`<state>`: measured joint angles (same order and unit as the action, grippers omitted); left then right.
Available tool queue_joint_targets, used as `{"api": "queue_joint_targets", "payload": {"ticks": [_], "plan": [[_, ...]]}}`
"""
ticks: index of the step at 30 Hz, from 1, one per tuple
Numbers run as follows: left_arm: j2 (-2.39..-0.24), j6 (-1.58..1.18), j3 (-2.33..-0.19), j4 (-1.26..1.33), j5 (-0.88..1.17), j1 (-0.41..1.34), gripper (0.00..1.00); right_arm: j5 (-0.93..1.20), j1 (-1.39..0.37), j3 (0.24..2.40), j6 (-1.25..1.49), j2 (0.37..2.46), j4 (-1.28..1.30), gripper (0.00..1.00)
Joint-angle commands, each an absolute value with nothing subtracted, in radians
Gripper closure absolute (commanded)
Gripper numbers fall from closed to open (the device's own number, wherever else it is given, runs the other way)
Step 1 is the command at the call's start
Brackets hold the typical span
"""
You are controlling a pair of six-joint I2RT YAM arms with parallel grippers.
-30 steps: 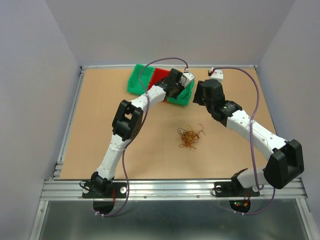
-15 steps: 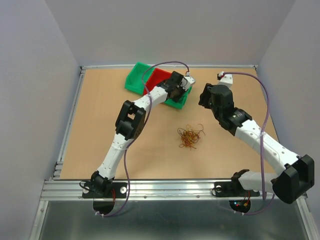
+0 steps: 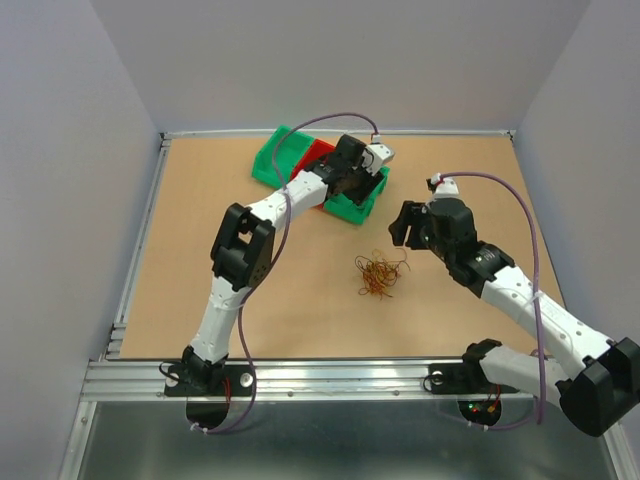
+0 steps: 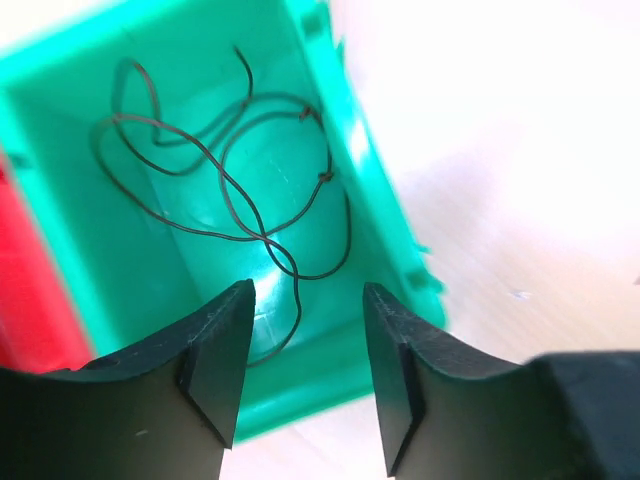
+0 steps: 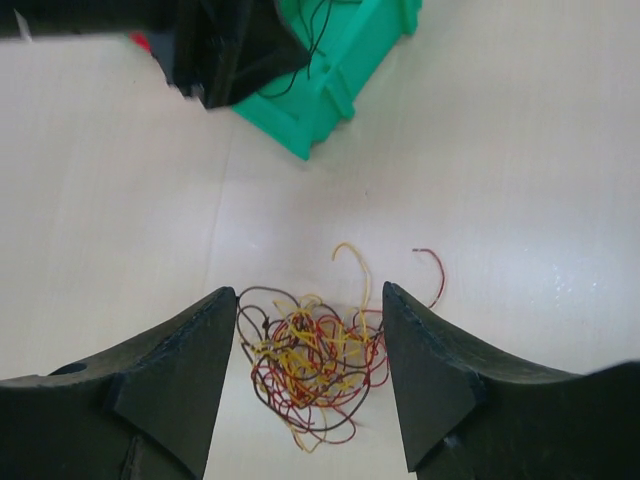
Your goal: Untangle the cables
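Observation:
A tangle of thin orange, yellow, red and dark cables [image 3: 378, 275] lies on the tabletop. In the right wrist view the same cables [image 5: 315, 365] sit below and between the open fingers of my right gripper [image 5: 310, 292], which hovers over them without touching. My right gripper [image 3: 405, 222] stands just right of and behind the tangle. My left gripper [image 3: 362, 172] hangs over the right green bin [image 3: 352, 207]. It is open [image 4: 307, 290] with nothing between its fingers. Loose black cables [image 4: 325, 178] lie on the floor of that green bin [image 4: 385, 230].
A red bin [image 3: 318, 153] and a second green bin [image 3: 272, 158] stand side by side left of the right green bin, at the back of the table. The left arm's dark gripper [image 5: 230, 45] shows at the top of the right wrist view.
My left gripper has opened above the right green bin, where a black strand lies loose. My right arm has swung down toward the tangle and its jaws have spread a little wider.

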<state>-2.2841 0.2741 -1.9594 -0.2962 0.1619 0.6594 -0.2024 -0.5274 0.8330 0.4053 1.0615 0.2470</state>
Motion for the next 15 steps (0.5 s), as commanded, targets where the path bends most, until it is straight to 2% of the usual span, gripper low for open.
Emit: {"api": "queue_joint_targets", "payload": {"ticks": [1,5,8,12,15], "plan": [[-2.108,0.262,-1.928,-0.270,0.169,0.669,0.36,-0.120,-0.548,0.767,0.408,1.029,0.227,0.35],[-1.992,0.262,-1.838,-0.249,0.146,0.667,0.35,-0.091,-0.569,0.753,0.403,1.086,0.216,0.43],[-1.901,0.250,-1.665,-0.193,0.156,0.667,0.35,-0.080,-0.600,0.758,0.391,1.127,0.210,0.43],[-1.676,0.261,-1.366,-0.016,0.273,0.667,0.29,-0.091,-0.663,0.749,0.371,1.166,0.207,0.41],[-1.567,0.329,-1.148,0.058,0.409,0.670,0.25,-0.080,-0.684,0.752,0.347,1.205,0.204,0.49]]}}
